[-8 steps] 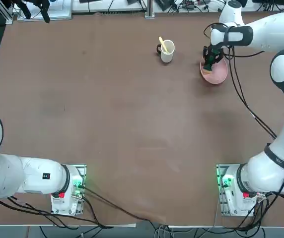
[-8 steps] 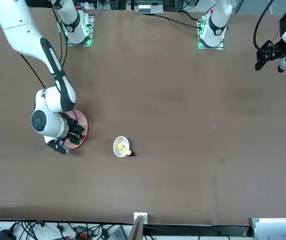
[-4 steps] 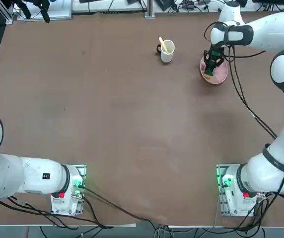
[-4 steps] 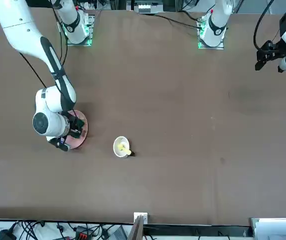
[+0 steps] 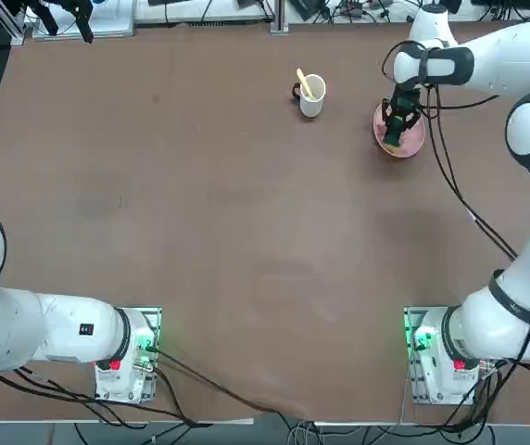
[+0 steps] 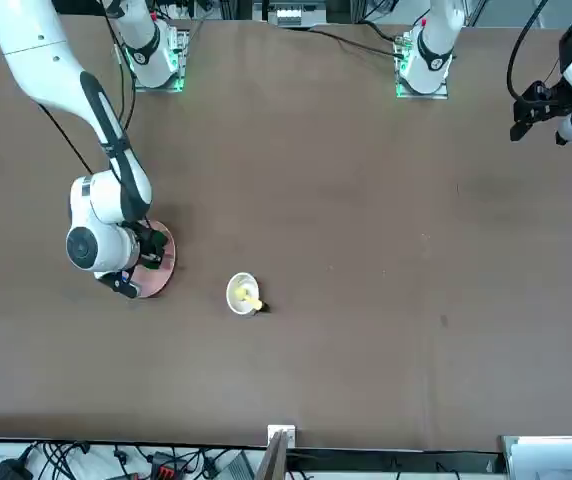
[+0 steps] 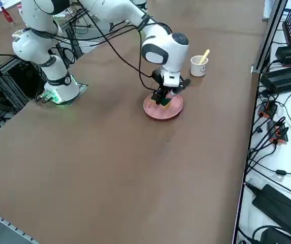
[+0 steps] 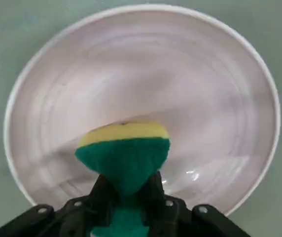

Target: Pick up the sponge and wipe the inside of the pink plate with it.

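The pink plate (image 5: 411, 139) lies at the far right of the table, also seen as the plate (image 6: 162, 270) in the front view and the plate (image 7: 172, 109) in the side view. My right gripper (image 5: 396, 125) stands over it, shut on the sponge (image 8: 123, 155). The wrist view shows the green top pinched between the fingers (image 8: 101, 190), the yellow foam pressed down inside the plate (image 8: 205, 98). In the side view the sponge (image 7: 163, 101) sits under the gripper (image 7: 162, 97), on the plate's inner surface.
A white mug (image 5: 311, 95) with a yellow utensil stands left of the plate in the top view, a short gap away; it is also the mug (image 7: 199, 65) in the side view. Cables run along the table's far edge.
My gripper with the sponge has slid across the plate, from its left rim toward its middle. The plate and the mug have stayed in place.
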Motion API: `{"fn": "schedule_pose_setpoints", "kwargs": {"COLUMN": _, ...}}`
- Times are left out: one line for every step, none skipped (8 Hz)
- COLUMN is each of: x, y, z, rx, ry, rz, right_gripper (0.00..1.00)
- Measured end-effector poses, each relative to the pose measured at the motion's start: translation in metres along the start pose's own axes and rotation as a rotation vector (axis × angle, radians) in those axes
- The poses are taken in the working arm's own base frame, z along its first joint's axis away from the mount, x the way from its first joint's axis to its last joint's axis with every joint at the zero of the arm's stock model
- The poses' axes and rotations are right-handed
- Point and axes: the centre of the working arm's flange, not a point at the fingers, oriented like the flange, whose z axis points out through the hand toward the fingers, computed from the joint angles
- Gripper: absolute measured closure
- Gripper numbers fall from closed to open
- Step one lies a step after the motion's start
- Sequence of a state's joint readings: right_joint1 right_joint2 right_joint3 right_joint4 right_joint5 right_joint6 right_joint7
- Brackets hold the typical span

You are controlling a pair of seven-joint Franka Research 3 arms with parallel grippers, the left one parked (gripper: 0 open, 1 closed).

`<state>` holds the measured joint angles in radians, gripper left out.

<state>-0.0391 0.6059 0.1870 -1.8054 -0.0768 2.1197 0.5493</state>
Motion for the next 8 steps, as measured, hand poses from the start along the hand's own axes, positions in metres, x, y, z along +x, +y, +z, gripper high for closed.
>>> {"fn": "schedule_pose_setpoints", "kwargs": {"x": 0.001, "y": 0.005, "z": 0.000, "rx": -0.005, "ry": -0.006, "rz": 0.002, "right_gripper": 0.72}}
{"fn": "schedule_pose_setpoints", "kwargs": {"x": 0.005, "y": 0.015, "z": 0.000, "rx": -0.008, "ry": -0.009, "rz": 0.004, "right_gripper": 0.72}}
{"fn": "schedule_pose_setpoints", "kwargs": {"x": 0.010, "y": 0.029, "z": 0.000, "rx": -0.016, "ry": -0.013, "rz": -0.006, "right_gripper": 0.72}}
{"fn": "schedule_pose_setpoints", "kwargs": {"x": 0.016, "y": 0.046, "z": 0.001, "rx": -0.024, "ry": -0.017, "rz": -0.021, "right_gripper": 0.71}}
{"fn": "schedule_pose_setpoints", "kwargs": {"x": 0.022, "y": 0.060, "z": 0.000, "rx": -0.028, "ry": -0.015, "rz": -0.032, "right_gripper": 0.72}}
{"fn": "schedule_pose_setpoints", "kwargs": {"x": 0.026, "y": 0.068, "z": 0.000, "rx": -0.027, "ry": -0.007, "rz": -0.037, "right_gripper": 0.71}}
{"fn": "schedule_pose_setpoints", "kwargs": {"x": 0.030, "y": 0.069, "z": -0.002, "rx": -0.016, "ry": 0.016, "rz": -0.042, "right_gripper": 0.71}}
{"fn": "schedule_pose_setpoints", "kwargs": {"x": 0.032, "y": 0.066, "z": -0.005, "rx": -0.003, "ry": 0.046, "rz": -0.044, "right_gripper": 0.71}}
